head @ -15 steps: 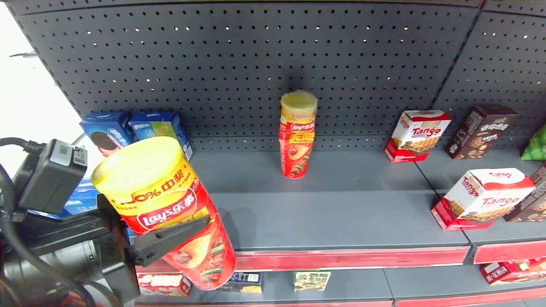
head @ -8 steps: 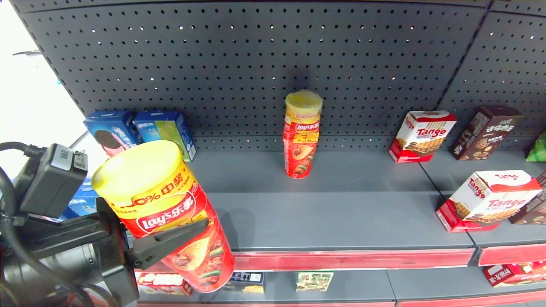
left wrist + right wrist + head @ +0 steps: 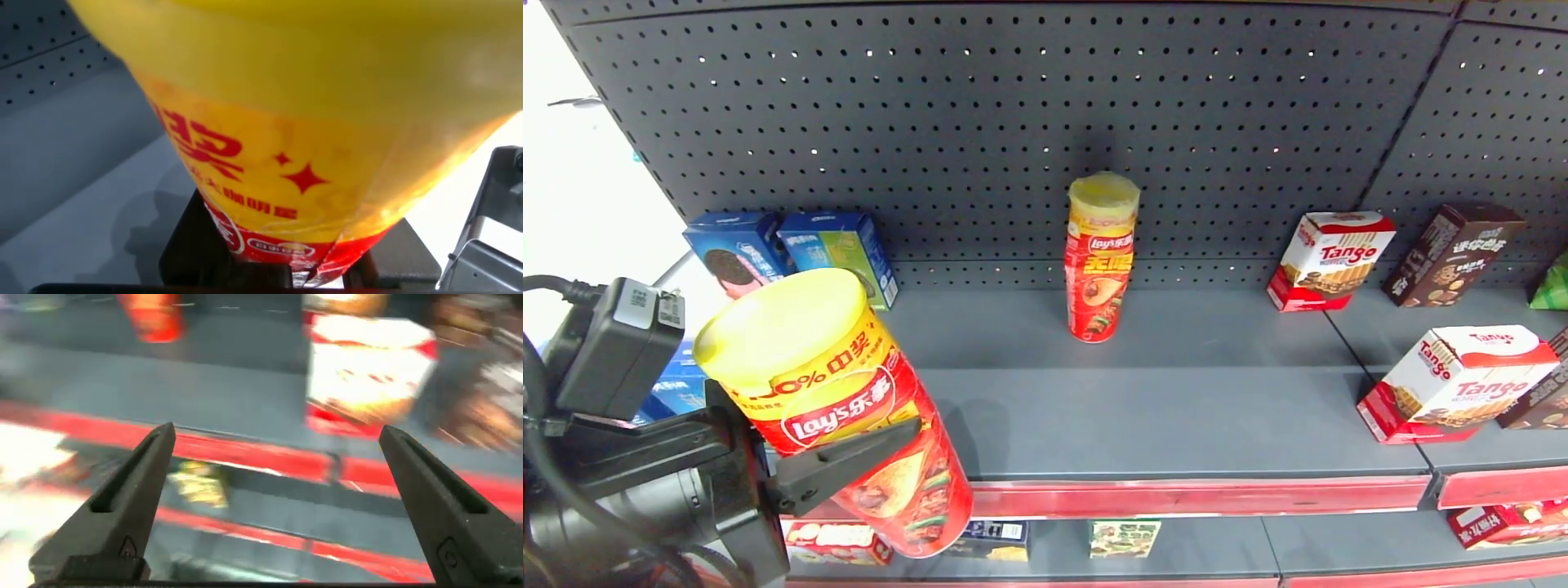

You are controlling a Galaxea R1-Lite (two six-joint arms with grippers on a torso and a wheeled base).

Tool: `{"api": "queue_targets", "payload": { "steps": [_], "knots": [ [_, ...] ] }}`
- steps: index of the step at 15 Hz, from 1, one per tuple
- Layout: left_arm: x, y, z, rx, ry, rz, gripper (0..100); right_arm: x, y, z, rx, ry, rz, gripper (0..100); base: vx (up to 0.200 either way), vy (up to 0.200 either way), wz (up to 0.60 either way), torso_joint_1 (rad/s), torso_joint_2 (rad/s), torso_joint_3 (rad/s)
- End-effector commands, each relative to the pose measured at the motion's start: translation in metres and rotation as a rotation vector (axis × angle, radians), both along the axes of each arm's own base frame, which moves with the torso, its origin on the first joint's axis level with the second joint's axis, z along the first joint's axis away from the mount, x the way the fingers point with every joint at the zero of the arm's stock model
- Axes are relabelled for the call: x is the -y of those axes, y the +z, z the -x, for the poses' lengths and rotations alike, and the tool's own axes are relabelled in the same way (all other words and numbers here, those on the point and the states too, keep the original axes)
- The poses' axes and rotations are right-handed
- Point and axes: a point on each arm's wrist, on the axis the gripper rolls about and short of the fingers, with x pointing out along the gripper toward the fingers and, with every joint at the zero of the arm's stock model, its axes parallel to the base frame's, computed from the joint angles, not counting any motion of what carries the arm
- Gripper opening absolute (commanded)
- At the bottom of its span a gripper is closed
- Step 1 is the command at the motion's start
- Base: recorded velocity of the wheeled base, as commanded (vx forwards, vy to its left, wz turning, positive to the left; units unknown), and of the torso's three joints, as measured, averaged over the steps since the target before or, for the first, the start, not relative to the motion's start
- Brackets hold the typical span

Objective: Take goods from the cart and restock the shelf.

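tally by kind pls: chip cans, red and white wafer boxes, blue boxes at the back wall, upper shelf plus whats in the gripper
Chip cans: 2, standing can on the shelf, held can in the left gripper
Red-and-white wafer boxes: 2, rear wafer box, front wafer box
Blue boxes at the back wall: 2, cookie box, blue-green box
Total: 6

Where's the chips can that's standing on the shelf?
In the head view, the chips can stands upright mid-shelf by the pegboard, blue cookie boxes to its left, a wafer box to its right.
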Motion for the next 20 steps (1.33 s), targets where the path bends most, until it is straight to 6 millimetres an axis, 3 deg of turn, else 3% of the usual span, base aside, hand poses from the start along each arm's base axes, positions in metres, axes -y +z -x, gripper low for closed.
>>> {"api": "queue_targets", "payload": {
  "steps": [1, 4, 8, 11, 13, 20],
  "knots": [
    [-0.001, -0.002, 0.0, -0.008, 0.004, -0.002, 0, -0.013, 0.032, -0.042, -0.109, 0.198, 0.033, 100, 0.0, 0.0, 0.0, 0.0, 0.0, 0.0],
    [0.0, -0.003, -0.002, -0.014, 0.004, -0.007, 0, -0.036, 0.051, -0.085, -0.192, 0.316, 0.068, 100, 0.0, 0.0, 0.0, 0.0, 0.0, 0.0],
    [0.002, -0.008, -0.006, -0.039, 0.003, -0.016, 0, -0.064, 0.065, -0.148, -0.135, 0.375, 0.107, 100, 0.0, 0.0, 0.0, 0.0, 0.0, 0.0],
    [0.003, -0.01, -0.007, -0.043, 0.003, -0.02, 0, -0.078, 0.067, -0.166, -0.139, 0.411, 0.115, 100, 0.0, 0.0, 0.0, 0.0, 0.0, 0.0],
    [0.003, -0.009, -0.009, -0.044, 0.003, -0.021, 0, -0.093, 0.072, -0.192, -0.151, 0.428, 0.121, 100, 0.0, 0.0, 0.0, 0.0, 0.0, 0.0],
    [0.004, -0.01, -0.009, -0.051, 0.001, -0.021, 0, -0.12, 0.054, -0.255, -0.139, 0.536, 0.119, 100, 0.0, 0.0, 0.0, 0.0, 0.0, 0.0]
  ]
}}
